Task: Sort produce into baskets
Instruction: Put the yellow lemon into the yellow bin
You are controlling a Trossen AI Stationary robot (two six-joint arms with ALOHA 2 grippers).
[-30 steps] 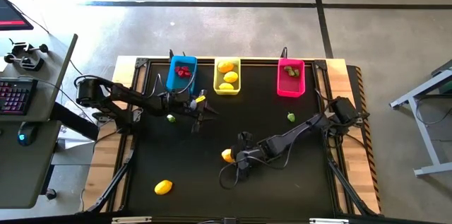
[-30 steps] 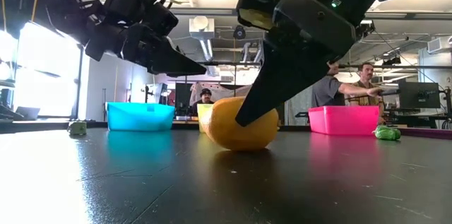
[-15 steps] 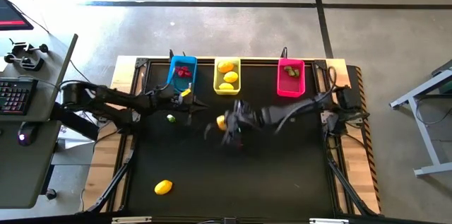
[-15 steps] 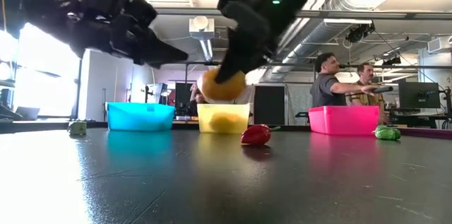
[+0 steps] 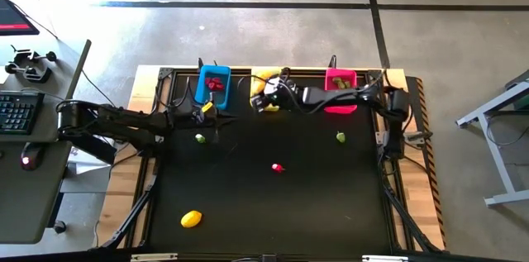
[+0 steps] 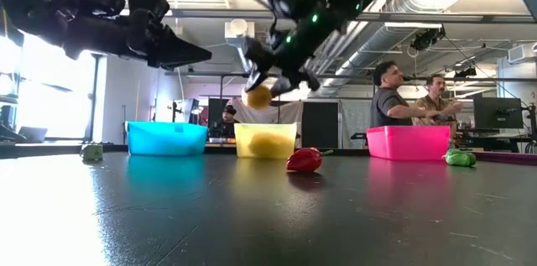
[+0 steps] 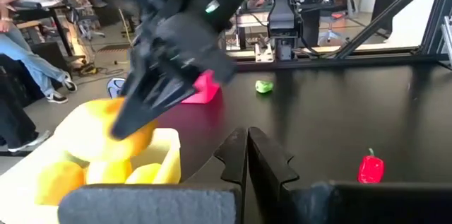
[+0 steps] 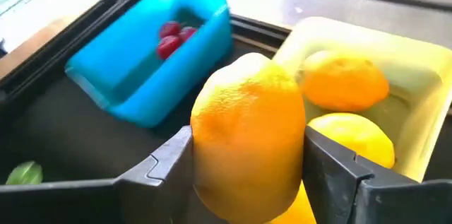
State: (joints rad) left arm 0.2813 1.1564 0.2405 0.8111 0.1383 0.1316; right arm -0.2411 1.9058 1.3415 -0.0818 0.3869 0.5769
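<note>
Writing: none is showing legibly.
Right gripper [image 8: 247,174]: clamping a lemon [image 8: 247,139], hovering above the yellow basket [image 5: 266,88] at the table's far edge.
Left gripper [image 7: 247,155]: fingers pressed together, holding nothing, hanging near the blue basket [image 5: 214,87].
Loose produce: a red pepper [image 5: 277,166] is lying mid-table; another lemon [image 5: 191,218] is sitting near the front-left corner.

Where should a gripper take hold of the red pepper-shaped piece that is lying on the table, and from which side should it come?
Probably from straight above, closing across the red piece's rounded body, not its thin stem end. It lies low on the black table with open surface all around it, so nothing blocks a descent, and its body looks the widest, firmest part. A sideways approach might only push it along.
</note>
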